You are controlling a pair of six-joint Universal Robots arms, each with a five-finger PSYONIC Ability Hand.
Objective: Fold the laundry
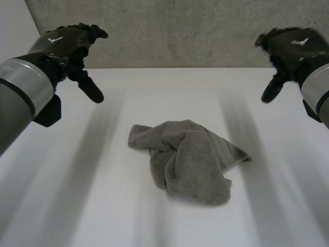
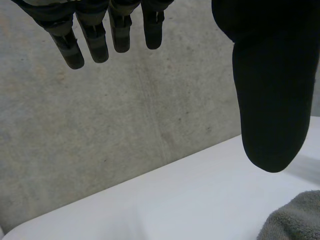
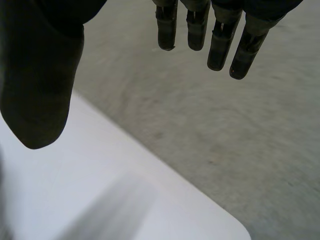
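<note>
Grey concrete wall (image 1: pixel 180 31) behind white desk (image 1: pixel 77 206). Grey towel (image 1: pixel 190 159) lies crumpled mid-desk, layers bunched over each other, one corner flat; likely needs spreading before any fold. Your left hand (image 1: pixel 72 43) and right hand (image 1: pixel 290 49) hover high at either side, well apart from cloth, fingers relaxed, spread from thumb, holding nothing. Judged: hands staged wide so you can drop onto opposite edges.

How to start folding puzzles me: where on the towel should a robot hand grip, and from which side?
Probably the pointed corner of the towel nearest the right robot hand, approached from that side: it juts clear of the bunched middle, lying flat.
</note>
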